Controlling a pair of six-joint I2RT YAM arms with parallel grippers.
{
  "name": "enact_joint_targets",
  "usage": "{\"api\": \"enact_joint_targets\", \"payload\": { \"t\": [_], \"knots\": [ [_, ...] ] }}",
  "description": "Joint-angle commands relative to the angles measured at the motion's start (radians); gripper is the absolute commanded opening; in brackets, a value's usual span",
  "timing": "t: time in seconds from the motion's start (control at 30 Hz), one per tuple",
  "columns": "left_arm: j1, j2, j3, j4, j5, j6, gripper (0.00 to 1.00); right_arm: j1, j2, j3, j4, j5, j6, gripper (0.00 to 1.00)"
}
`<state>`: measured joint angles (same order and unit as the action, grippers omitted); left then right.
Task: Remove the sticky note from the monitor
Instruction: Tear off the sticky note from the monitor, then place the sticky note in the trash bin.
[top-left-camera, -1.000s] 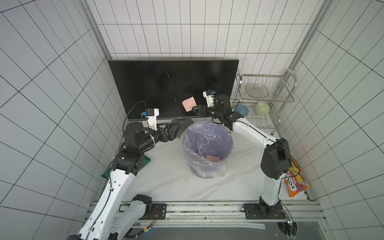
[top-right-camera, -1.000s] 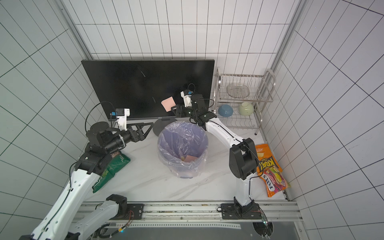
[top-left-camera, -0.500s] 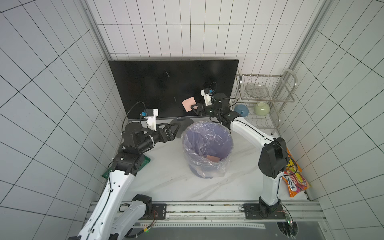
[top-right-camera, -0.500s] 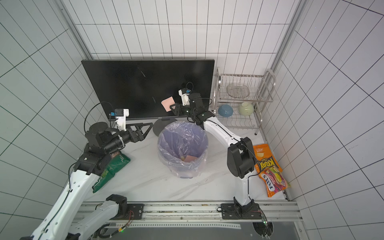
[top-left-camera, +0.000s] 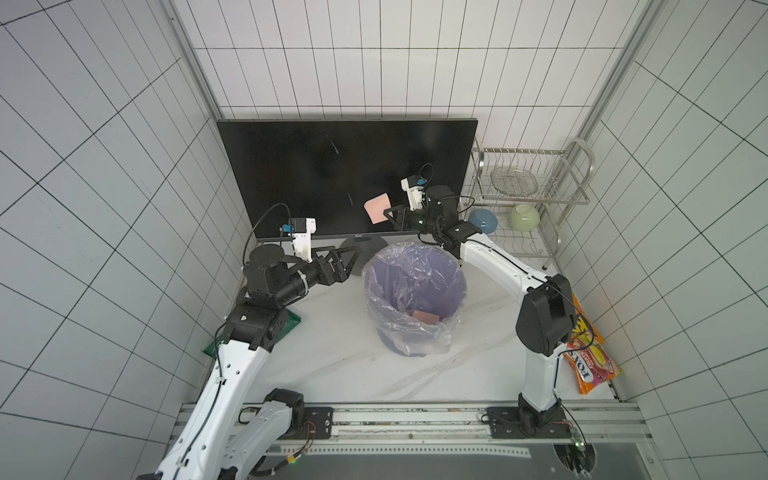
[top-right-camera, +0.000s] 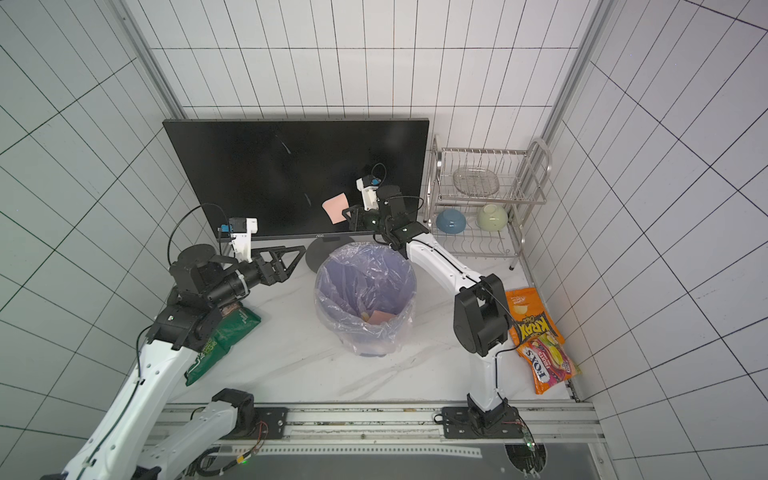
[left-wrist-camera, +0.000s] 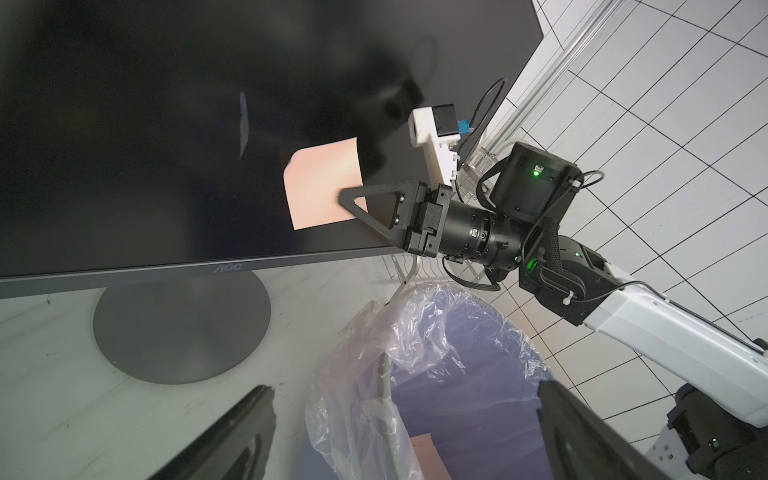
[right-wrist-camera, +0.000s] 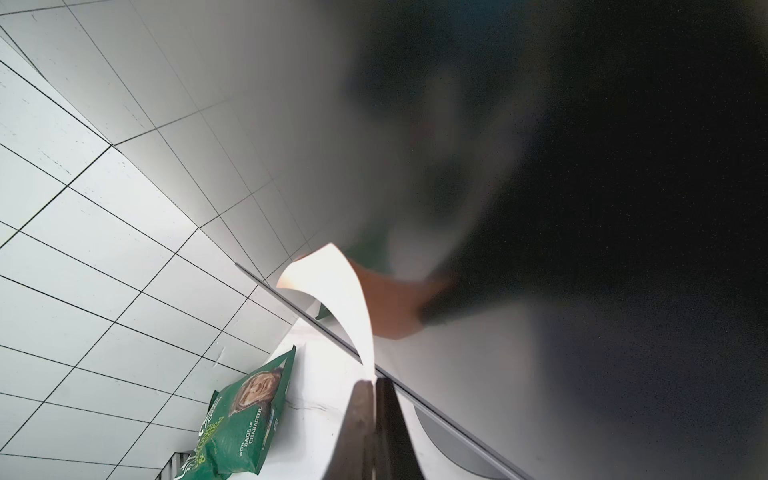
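- left arm (top-left-camera: 237, 374) and right arm (top-left-camera: 494, 261): white shells, black joint housings, thin black cables.
- right gripper (left-wrist-camera: 344, 198): black triangular fingers (left-wrist-camera: 382, 187), two screws, white camera bracket.

I see the bin (top-left-camera: 415, 282) just before the monitor (top-left-camera: 311, 174), crowding its base (top-left-camera: 370, 245). My right arm (top-left-camera: 490, 257) spans the bin's far rim. The rack (top-left-camera: 540, 199) walls the monitor's right side. My left gripper (top-left-camera: 353, 262) fills the gap left of the bin. Bare tabletop (top-left-camera: 332, 365) lies between bin and rail (top-left-camera: 415, 415).
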<state>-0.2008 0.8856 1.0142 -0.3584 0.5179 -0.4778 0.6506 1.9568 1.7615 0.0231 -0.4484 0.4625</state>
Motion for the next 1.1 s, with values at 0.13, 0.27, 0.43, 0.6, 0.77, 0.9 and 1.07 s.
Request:
{"api": "enact_joint_targets", "payload": {
  "t": [0.13,0.27,0.43,0.6,0.77,0.9,1.07],
  "knots": [
    [0.007,0.002,-0.008,0.015,0.003,0.010,0.99,0.019,-0.074,-0.033,0.018,-0.001,-0.021,0.00],
    [0.008,0.008,-0.011,0.028,0.006,0.002,0.99,0.023,-0.145,-0.071,0.006,0.014,-0.048,0.00],
    [0.008,0.013,-0.012,0.037,0.008,-0.001,0.99,0.025,-0.249,-0.135,-0.024,0.047,-0.097,0.00],
    [0.008,0.012,-0.010,0.039,0.007,-0.002,0.99,0.023,-0.379,-0.217,-0.108,0.082,-0.177,0.00],
    [0.008,0.015,-0.009,0.048,0.010,-0.004,0.99,0.025,-0.539,-0.300,-0.260,0.074,-0.287,0.00],
    [0.008,0.023,-0.010,0.064,0.011,-0.009,0.99,0.027,-0.665,-0.356,-0.427,0.004,-0.370,0.01],
    [0.008,0.037,-0.012,0.090,0.008,-0.023,0.99,0.053,-0.780,-0.452,-0.574,-0.006,-0.430,0.02]
  ]
}}
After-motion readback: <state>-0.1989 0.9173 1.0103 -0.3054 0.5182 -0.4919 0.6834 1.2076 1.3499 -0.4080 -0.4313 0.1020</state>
